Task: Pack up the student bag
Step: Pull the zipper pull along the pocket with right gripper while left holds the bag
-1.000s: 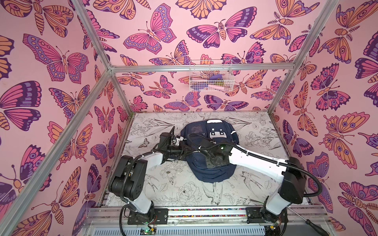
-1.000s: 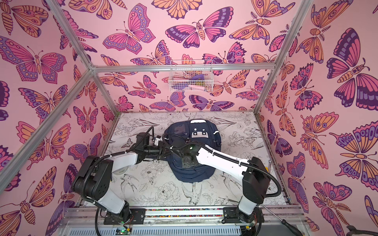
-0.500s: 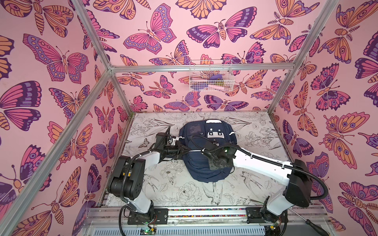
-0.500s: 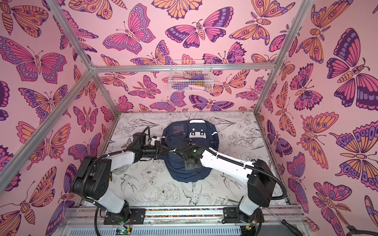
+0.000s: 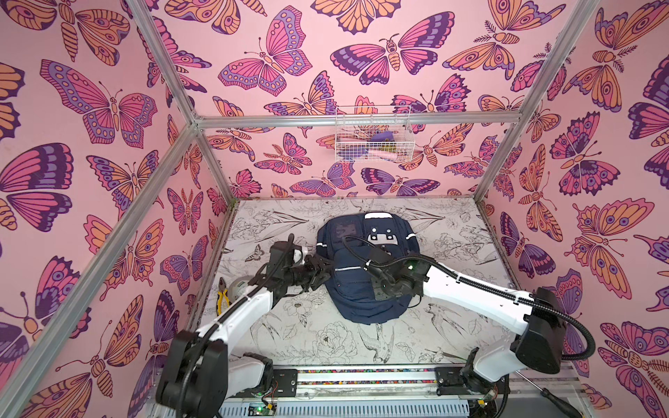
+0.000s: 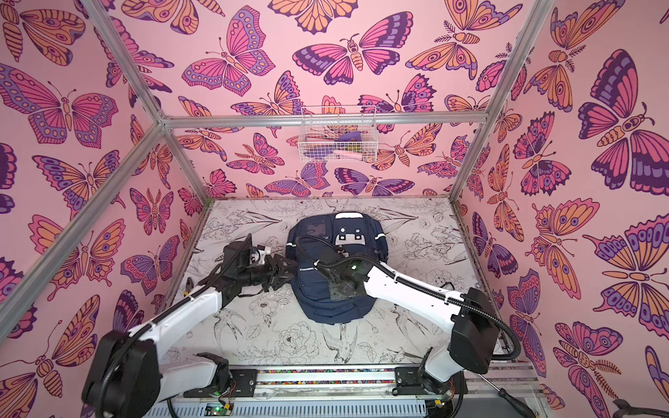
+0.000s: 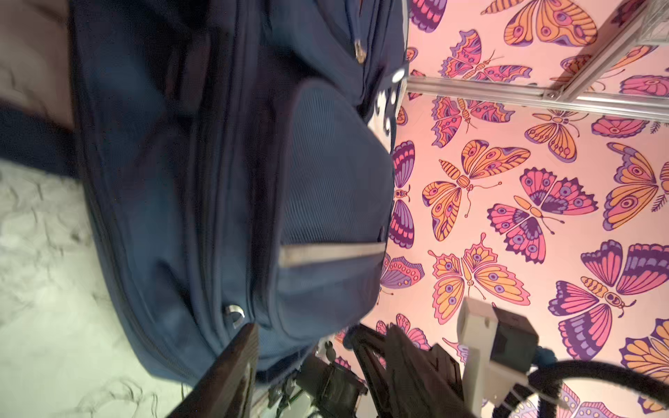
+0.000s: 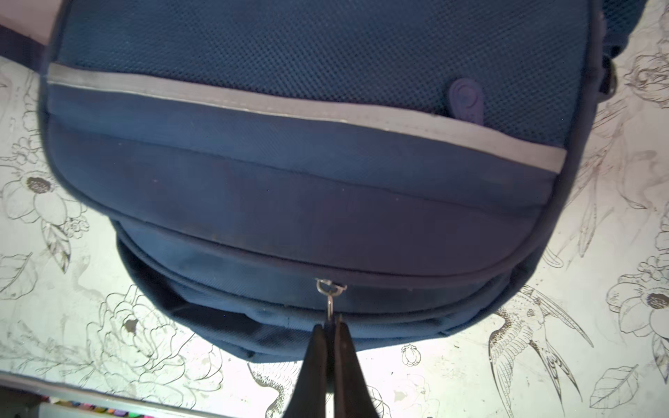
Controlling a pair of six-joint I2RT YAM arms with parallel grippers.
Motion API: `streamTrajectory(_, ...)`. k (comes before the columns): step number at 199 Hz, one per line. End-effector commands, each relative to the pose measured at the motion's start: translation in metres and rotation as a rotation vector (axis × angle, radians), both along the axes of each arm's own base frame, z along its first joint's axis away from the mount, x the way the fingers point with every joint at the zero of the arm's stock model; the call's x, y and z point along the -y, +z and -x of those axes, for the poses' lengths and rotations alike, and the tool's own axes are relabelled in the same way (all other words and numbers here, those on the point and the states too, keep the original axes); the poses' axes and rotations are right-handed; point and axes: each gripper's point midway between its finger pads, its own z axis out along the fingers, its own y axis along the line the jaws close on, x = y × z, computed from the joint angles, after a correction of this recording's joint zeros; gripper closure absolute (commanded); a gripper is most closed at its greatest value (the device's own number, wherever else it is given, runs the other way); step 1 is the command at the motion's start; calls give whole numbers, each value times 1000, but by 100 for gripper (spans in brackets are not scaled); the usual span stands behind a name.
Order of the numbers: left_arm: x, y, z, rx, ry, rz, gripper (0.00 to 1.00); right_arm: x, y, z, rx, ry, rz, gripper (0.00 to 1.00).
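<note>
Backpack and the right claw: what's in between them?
A little metal zipper pull, pinched by the right claw and hooked to the backpack, as the right wrist view shows.

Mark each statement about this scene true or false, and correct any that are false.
1. The backpack lies on the table. True.
2. The wire basket stands on the table beside the backpack. False: it hangs on the back wall, above the table.
3. The right gripper is shut on a zip pull of the backpack. True.
4. The left gripper is clamped shut over by the right-hand wall. False: it is at the backpack's left side, its jaws apart.
5. The pliers lie on top of the backpack. False: they lie on the table near its left edge.
</note>
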Motion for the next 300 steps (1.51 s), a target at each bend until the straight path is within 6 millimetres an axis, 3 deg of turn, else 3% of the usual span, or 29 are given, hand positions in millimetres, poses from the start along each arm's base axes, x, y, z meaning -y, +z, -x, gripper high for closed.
streamTrajectory(1,-8,-26,23,-152,119,-102,40,-23,7,3,-29,65,-87,100)
streamTrajectory(42,22,-17,27,-169,120,-109,37,-44,20,4,-52,122,-162,100)
streamTrajectory(69,25,-20,20,-189,162,-102,39,-52,27,4,-55,152,-196,100)
streamTrajectory(73,24,-19,18,-184,173,-102,39,-54,18,4,-77,158,-179,100)
streamTrajectory(105,23,-16,5,-143,215,-95,43,-55,11,9,-102,163,-184,100)
streamTrajectory(130,26,-22,-1,-148,209,-98,51,-54,8,11,-114,160,-183,100)
streamTrajectory(153,30,-20,-6,-138,194,-78,66,-47,10,11,-102,150,-166,100)
streamTrajectory(157,31,-30,-8,-161,192,-96,69,-46,9,11,-102,147,-162,100)
streamTrajectory(171,32,-29,-10,-149,182,-100,76,-44,6,11,-107,138,-156,100)
streamTrajectory(181,31,-27,-12,-138,180,-102,79,-41,15,13,-92,136,-177,100)
streamTrajectory(237,20,-28,-12,-121,184,-135,91,-26,14,13,-89,113,-129,100)
streamTrajectory(241,19,-17,-11,-93,184,-118,92,-24,14,13,-90,109,-123,100)
streamTrajectory(269,14,-16,-8,-78,182,-129,100,-9,14,11,-84,85,-97,100)
streamTrajectory(300,9,-18,-4,-77,196,-139,100,10,14,10,-71,66,-67,100)
